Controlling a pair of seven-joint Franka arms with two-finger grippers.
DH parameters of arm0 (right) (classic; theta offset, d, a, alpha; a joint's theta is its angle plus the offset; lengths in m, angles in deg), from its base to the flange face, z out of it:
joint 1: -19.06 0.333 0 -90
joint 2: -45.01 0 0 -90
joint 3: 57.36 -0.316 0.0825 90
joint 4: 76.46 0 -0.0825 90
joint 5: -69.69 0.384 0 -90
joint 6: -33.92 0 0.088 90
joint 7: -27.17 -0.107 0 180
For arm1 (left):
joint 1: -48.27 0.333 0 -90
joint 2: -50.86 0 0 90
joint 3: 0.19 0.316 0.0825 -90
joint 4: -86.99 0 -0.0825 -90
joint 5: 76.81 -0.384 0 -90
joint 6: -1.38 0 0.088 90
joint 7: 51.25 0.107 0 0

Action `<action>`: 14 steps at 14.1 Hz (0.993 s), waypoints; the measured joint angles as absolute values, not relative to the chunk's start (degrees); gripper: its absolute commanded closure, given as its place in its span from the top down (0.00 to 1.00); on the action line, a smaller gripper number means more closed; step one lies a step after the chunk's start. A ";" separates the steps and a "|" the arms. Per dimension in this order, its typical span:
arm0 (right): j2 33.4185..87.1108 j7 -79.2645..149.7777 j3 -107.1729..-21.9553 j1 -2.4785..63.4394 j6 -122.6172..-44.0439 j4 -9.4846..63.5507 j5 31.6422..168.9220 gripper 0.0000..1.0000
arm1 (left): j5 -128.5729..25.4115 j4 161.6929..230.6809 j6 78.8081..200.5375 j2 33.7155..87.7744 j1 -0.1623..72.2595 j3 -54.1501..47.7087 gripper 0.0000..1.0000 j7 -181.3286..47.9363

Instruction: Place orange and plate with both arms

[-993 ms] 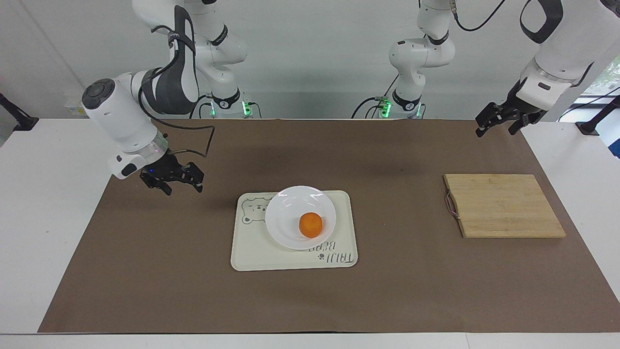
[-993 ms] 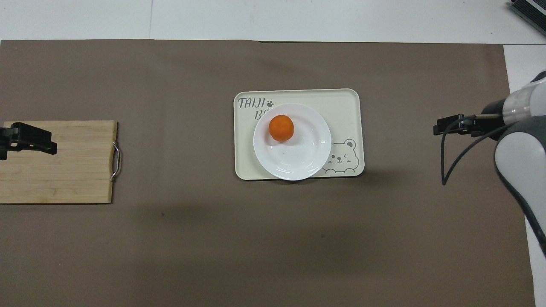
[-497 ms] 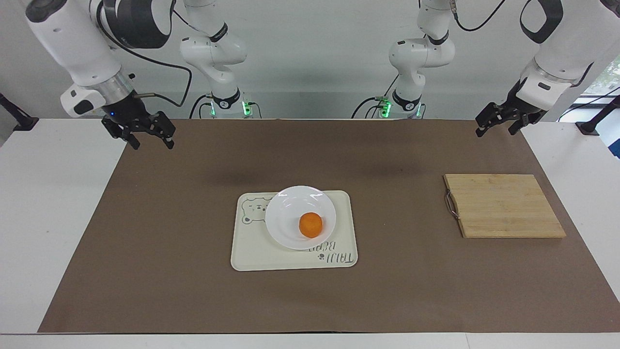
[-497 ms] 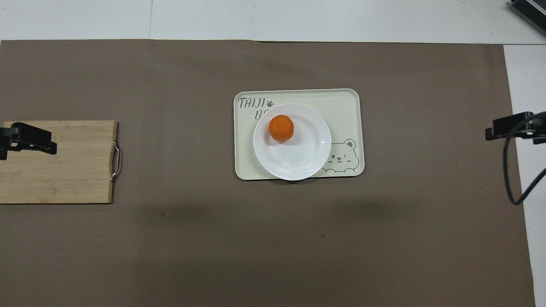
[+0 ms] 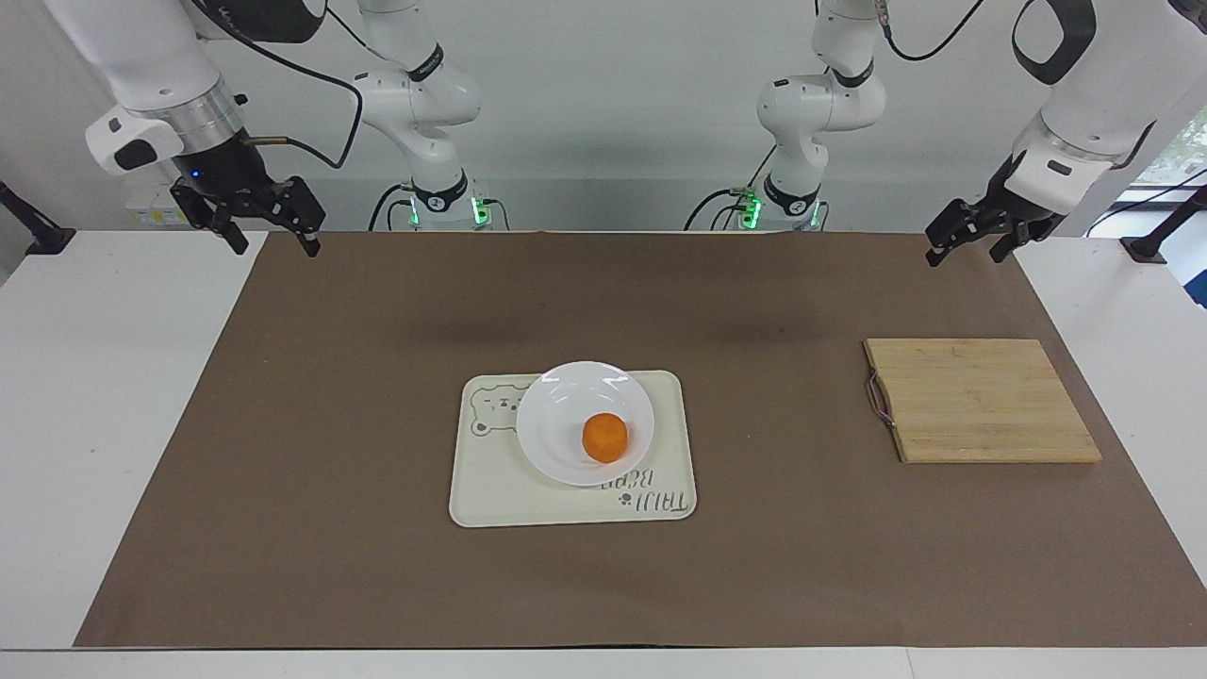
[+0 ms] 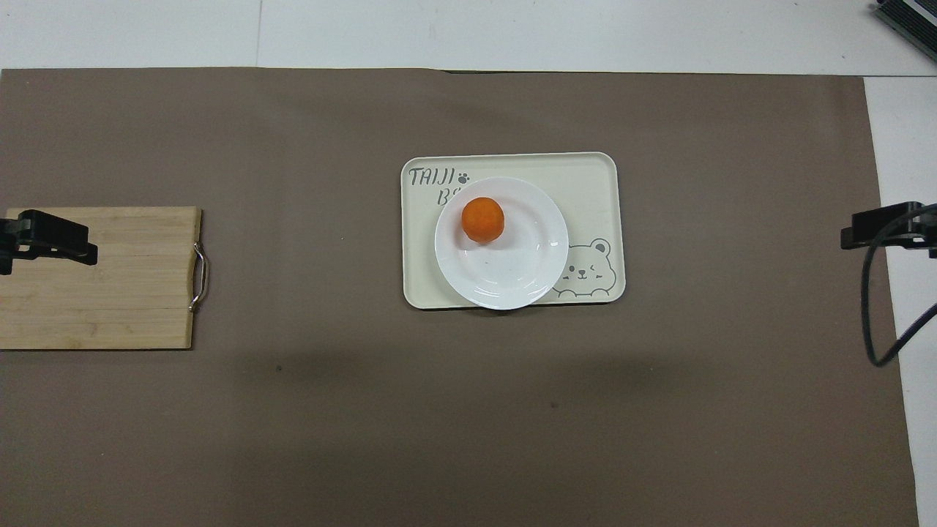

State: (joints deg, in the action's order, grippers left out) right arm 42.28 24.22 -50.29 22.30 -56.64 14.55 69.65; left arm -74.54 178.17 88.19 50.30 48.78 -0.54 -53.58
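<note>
White plate (image 5: 585, 422) sat on the cream tray (image 5: 490, 490) with the orange (image 5: 604, 438) on it. Toward the right arm's end from the tray, the right gripper (image 5: 271, 234) hung with released fingers. Toward the left arm's end, the left gripper (image 5: 967, 238) hung released too, empty.

- My right gripper (image 5: 267, 231), fingers spread and empty, hangs over the mat's (image 5: 377, 585) edge at my right arm's end of the table.
- My left gripper (image 5: 966, 240), also spread and empty, hangs over the board at my left arm's end.
- The orange (image 5: 604, 438) sits on the plate (image 5: 556, 415), which rests on the tray (image 5: 490, 490) at mid-mat.
- A board (image 5: 981, 401) lies toward my left arm's end.
</note>
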 measured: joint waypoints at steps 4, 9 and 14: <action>42.22 25.45 -50.65 24.24 -56.88 14.63 69.26 1.00 | -74.54 178.17 88.19 50.31 48.78 -0.54 1.00 -53.58; 42.22 25.45 -50.80 25.20 -56.85 14.34 69.10 1.00 | -74.54 178.17 88.19 50.31 48.78 -0.54 1.00 -53.58; 42.17 25.45 -50.47 24.60 -56.76 15.15 69.10 1.00 | -74.54 178.17 88.19 50.31 48.78 -0.53 1.00 -53.58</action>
